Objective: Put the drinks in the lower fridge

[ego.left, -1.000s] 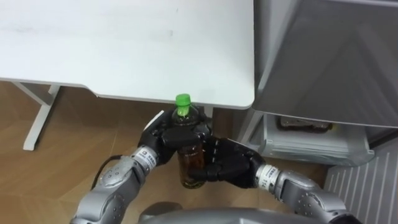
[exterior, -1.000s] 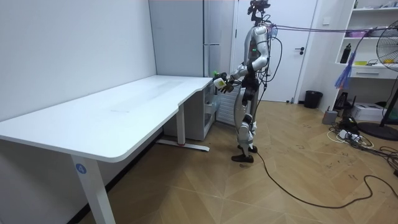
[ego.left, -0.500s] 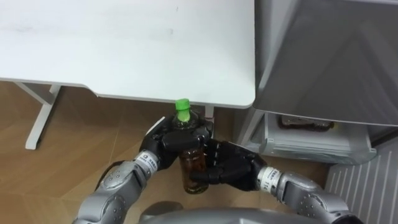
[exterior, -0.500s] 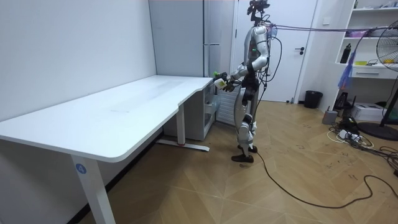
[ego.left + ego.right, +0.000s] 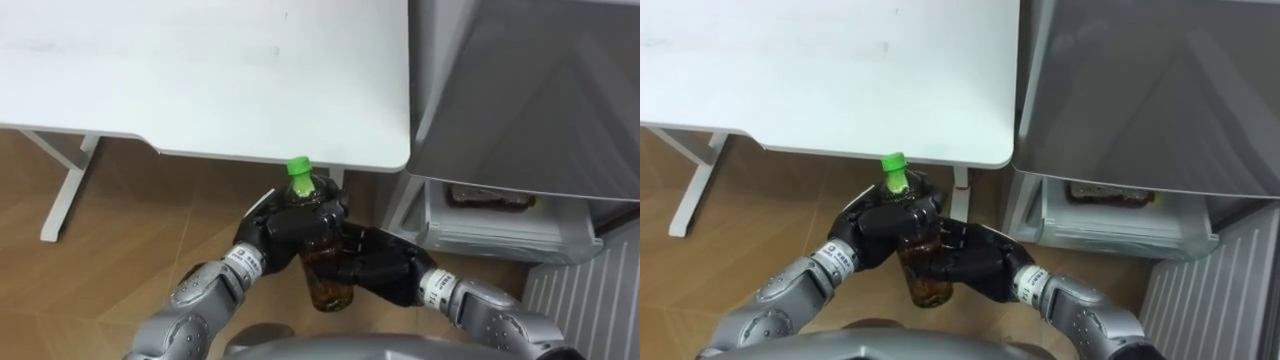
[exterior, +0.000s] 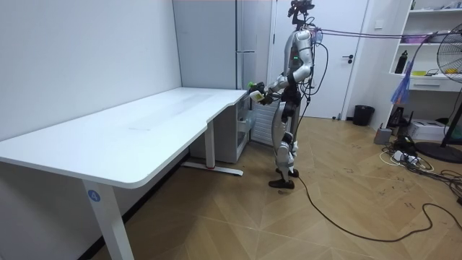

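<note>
A drink bottle (image 5: 328,285) with a green cap (image 5: 298,166) and brown liquid is held in front of my chest, just below the table's near edge. My left hand (image 5: 290,225) is curled round its upper part. From the right, my right hand (image 5: 375,265) wraps the lower part. The bottle leans a little, its base to the right. The lower fridge (image 5: 505,228) stands open at the right, with a pale drawer and something dark (image 5: 490,198) behind it. In the room view I stand by the table's end, facing the fridge (image 6: 249,50), with the bottle (image 6: 253,87) before me.
The white table (image 5: 200,70) spans the upper left, its rounded corner close to the fridge's grey upper door (image 5: 520,90). A ribbed white panel (image 5: 580,300) shows at the lower right. Wooden floor (image 5: 100,240) lies below the table, with a table leg (image 5: 65,190) at the left.
Both hands have carried the bottle slightly to the right, and it now leans more, its base swung right. The right hand's grip is now a little higher on the bottle.
</note>
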`<state>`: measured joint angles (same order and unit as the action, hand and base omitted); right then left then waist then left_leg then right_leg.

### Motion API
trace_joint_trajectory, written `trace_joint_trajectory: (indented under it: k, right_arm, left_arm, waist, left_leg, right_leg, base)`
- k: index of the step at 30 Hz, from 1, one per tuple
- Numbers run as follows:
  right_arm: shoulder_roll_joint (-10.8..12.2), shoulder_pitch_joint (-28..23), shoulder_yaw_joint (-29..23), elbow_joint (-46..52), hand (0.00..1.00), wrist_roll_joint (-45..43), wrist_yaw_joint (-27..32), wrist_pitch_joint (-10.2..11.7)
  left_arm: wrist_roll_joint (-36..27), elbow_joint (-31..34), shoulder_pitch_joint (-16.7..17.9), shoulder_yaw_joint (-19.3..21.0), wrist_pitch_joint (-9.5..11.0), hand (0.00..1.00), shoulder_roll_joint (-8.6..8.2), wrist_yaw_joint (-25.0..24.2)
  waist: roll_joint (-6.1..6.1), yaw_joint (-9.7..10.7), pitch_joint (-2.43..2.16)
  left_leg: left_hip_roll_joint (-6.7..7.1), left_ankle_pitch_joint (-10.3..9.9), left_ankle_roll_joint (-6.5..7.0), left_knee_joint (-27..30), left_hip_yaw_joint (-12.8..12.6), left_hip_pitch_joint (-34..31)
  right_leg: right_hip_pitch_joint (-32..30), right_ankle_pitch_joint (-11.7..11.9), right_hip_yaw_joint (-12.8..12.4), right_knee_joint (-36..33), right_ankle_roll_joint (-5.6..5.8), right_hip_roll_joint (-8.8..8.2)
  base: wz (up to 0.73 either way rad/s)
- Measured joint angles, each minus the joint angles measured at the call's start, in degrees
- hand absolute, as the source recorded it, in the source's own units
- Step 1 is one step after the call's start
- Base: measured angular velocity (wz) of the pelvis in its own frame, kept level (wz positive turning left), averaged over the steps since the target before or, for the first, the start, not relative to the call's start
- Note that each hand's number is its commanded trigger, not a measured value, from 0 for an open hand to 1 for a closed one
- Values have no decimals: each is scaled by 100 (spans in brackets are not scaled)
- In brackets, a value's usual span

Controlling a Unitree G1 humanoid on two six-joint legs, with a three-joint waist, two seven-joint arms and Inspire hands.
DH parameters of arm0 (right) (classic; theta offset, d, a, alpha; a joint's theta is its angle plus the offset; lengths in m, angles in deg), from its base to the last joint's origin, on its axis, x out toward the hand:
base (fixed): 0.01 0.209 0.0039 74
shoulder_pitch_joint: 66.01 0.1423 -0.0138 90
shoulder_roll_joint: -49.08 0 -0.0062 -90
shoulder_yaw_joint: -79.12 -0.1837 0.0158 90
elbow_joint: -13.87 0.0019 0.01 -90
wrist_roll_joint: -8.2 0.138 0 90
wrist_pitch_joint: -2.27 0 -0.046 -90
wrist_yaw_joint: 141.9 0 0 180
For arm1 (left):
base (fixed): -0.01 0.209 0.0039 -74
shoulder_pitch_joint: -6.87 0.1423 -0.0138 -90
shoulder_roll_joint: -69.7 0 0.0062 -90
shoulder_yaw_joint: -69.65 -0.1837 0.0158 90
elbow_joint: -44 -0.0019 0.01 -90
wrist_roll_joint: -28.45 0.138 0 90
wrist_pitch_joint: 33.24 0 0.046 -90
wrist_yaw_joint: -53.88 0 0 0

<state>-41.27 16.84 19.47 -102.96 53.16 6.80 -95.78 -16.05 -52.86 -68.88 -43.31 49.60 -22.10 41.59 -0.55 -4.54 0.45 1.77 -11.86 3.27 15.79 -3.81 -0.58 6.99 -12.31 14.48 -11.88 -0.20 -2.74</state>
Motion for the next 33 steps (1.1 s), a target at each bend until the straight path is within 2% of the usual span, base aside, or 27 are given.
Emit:
trace_joint_trajectory:
  k: [1, 2, 3, 4, 12, 15, 19, 25, 30, 33]
  right_arm:
    - [0, -10, -3, 0, 100, 1, 0, 16]
    - [0, -23, -2, 0, 100, 5, 0, 43]
    - [0, -29, -2, 0, 100, 10, 0, 49]
    - [0, -32, -4, 0, 100, 11, 0, 52]
    - [-1, -25, -27, 7, 100, 186, -12, 101]
    - [14, 21, -37, 12, 100, 274, -26, 143]
    - [40, 23, -72, 52, 100, 564, -126, 242]
    - [100, 24, -298, 56, 100, 622, -411, 349]
    - [94, -35, -350, 56, 100, 617, -608, 298]
    - [72, -99, -302, 55, 100, 577, -666, 296]
  left_arm:
    - [0, 0, 0, 0, 0, 41, -1, 0]
    - [0, 2, 0, 0, 0, 36, -2, 0]
    - [-1, 4, 0, -1, 0, 26, -4, 0]
    - [-1, 4, 0, -1, 0, 0, -4, 0]
    - [8, 149, -32, 15, 0, 0, 41, 0]
    - [11, 254, -61, 63, 0, 0, 52, 4]
    - [-2, 582, -61, 166, -2, 0, 97, 8]
    - [3, 928, -61, 374, -3, 0, 26, 17]
    - [16, 1167, -67, 609, 11, 0, -43, 51]
    - [10, 1382, -88, 822, 141, 0, -48, 67]
  waist:
    - [-12, 8, -4]
    - [-23, -4, -4]
    - [-27, -7, -4]
    - [-31, -5, -2]
    - [-30, 33, 4]
    - [-12, 26, 20]
    - [-3, 58, 30]
    - [-5, 97, 34]
    - [-3, 95, 33]
    - [5, 32, 32]
  left_leg:
    - [0, 0, 0, 5, 4, 0]
    - [0, 0, 0, 6, 5, 5]
    - [0, 0, 0, 6, 5, 8]
    - [0, 0, 0, 10, 6, 10]
    - [-10, -17, 19, 95, 6, 10]
    - [-15, -46, 25, 169, 10, 0]
    - [-12, -80, 39, 249, 48, -87]
    - [-10, -84, 44, 286, 79, -120]
    - [-11, -87, 38, 256, 82, -101]
    - [-9, -86, 37, 208, 73, -71]
  right_leg:
    - [4, 0, 3, 0, 0, 0]
    - [8, 0, 3, 0, 0, 0]
    - [11, 0, 3, 0, 0, 0]
    - [16, 0, 4, 0, 0, 0]
    - [-3, 0, 6, -76, 0, -6]
    - [13, 0, 26, -83, 0, -2]
    - [-17, -1, 75, -86, 2, -5]
    - [-28, 1, 127, -80, 3, -6]
    - [-24, 1, 124, -75, 3, -4]
    - [-13, 1, 107, -76, 3, -6]
  base:
    - [0]
    - [0]
    - [0]
    - [0]
    - [0]
    - [0]
    - [3]
    - [3]
    - [0]
    - [-1]
